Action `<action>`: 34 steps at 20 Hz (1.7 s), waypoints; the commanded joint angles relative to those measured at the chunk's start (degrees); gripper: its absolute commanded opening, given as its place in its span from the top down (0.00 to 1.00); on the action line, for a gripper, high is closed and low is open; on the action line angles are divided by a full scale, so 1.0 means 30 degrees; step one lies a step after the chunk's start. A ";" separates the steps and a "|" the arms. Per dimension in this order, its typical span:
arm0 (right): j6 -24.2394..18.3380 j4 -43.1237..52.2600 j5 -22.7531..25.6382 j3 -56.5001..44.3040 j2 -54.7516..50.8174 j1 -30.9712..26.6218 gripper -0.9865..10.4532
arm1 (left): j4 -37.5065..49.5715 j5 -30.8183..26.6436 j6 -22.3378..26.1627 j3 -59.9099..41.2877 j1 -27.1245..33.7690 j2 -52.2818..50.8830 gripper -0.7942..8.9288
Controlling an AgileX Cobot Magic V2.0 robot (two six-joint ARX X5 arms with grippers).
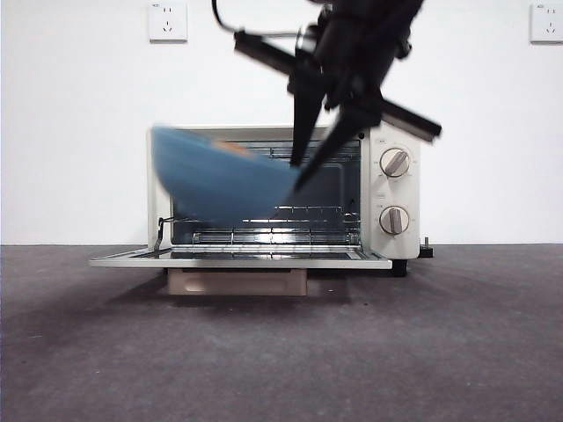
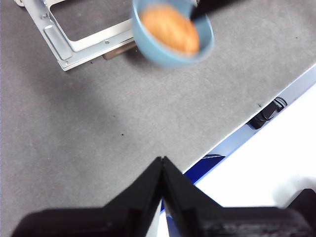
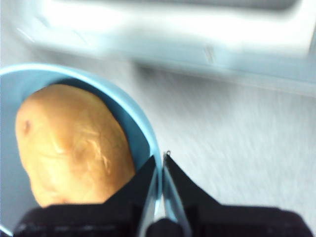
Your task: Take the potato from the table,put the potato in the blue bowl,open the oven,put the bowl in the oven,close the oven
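The blue bowl (image 1: 220, 180) hangs tilted and motion-blurred in the air before the oven's (image 1: 396, 189) open cavity. The potato (image 3: 74, 143) lies inside the bowl. My right gripper (image 1: 296, 176) comes down from above and is shut on the bowl's rim (image 3: 145, 133), one jaw inside and one outside. In the left wrist view the bowl (image 2: 173, 47) with the potato (image 2: 170, 28) floats above the table (image 2: 98, 123) beside the oven door (image 2: 74, 37). My left gripper (image 2: 162, 160) is shut on nothing, back near the table's edge.
The oven door (image 1: 237, 258) lies folded down flat, sticking out toward the front at low height. A wire rack (image 1: 273, 236) sits inside the cavity. Two knobs (image 1: 394, 163) are on the oven's right panel. A cable and blue strip (image 2: 266, 111) run along the table's edge.
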 commanded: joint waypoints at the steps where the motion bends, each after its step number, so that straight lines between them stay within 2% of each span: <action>1: 0.0197 -0.1450 0.0117 0.2404 0.1625 -0.0903 0.92 | 0.0000 0.0058 0.0138 -0.0036 -0.0051 -0.0080 0.92; 5: 0.0306 -0.5020 0.0510 0.8123 0.5078 -0.1909 0.92 | 0.0000 0.0058 0.0146 -0.0036 -0.0051 -0.0087 0.92; 9: 0.3410 -0.5821 0.0612 1.1562 0.7118 -0.2412 0.92 | 0.0000 0.0044 0.0153 -0.0036 -0.0051 -0.0080 0.92; 12: 0.5741 -0.6695 0.1202 1.2378 0.7847 -0.2725 0.92 | 0.0000 0.0044 0.0146 -0.0036 -0.0051 -0.0080 0.92; 19: 0.9245 -0.5952 0.2535 1.2371 0.8065 -0.2943 0.92 | 0.0000 0.0044 0.0146 -0.0036 -0.0051 -0.0080 0.92; 27: 1.0688 -0.5617 0.3745 1.2371 0.8510 -0.3126 0.92 | 0.0000 0.0044 -0.0255 -0.0036 -0.0051 -0.0080 0.92; 34: 1.0746 -0.5129 0.3803 1.2371 0.8779 -0.3257 0.92 | 0.0000 0.0044 -0.0284 -0.0036 -0.0051 -0.0066 0.92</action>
